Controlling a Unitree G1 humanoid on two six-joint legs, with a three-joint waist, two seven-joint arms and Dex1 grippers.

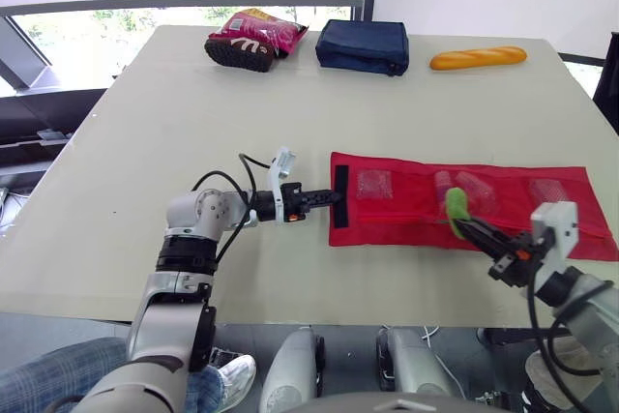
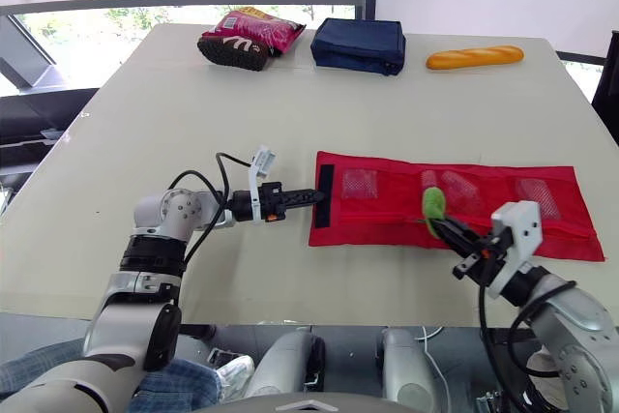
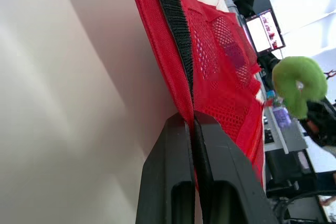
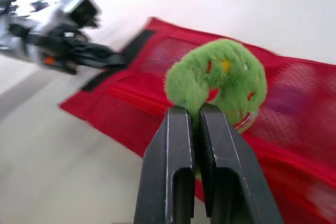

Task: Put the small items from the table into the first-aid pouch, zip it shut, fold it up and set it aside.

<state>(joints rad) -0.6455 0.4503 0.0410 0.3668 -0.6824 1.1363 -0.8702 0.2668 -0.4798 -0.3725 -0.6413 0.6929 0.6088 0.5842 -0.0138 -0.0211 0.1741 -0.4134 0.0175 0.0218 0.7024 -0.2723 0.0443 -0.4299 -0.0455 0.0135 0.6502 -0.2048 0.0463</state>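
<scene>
First-aid pouch (image 1: 387, 224): red, lies unfolded and flat on table (image 1: 193, 113). Long axis runs L–R across the robot's front. The end with the black velcro strip (image 1: 340, 176) points to robot's left, the other end reaches far right.

Nearest, at pouch's near long edge, about mid-length: R gripper (image 1: 460, 224). Fingers pinched tight on a green fuzzy ring toy (image 1: 455, 203), held just above the red fabric. Can't tell if toy touches the pouch.

At pouch's L short end: L gripper (image 1: 334, 197) comes in level w/ table, pointing along the pouch's long axis. Fingers clamped shut on the pouch's edge right at the velcro strip; fabric sits between the fingers (image 3: 173, 161) in L wrist view.

Farther in on pouch: row of mesh pockets (image 1: 374, 184) along its length, small clear-wrapped items inside, contents too small to tell.

Well beyond pouch's far long edge, near table's far side, L to R: pink snack bag (image 1: 253, 38), navy soft case (image 1: 364, 45), bread loaf (image 1: 478, 57). All apart from each other.
</scene>
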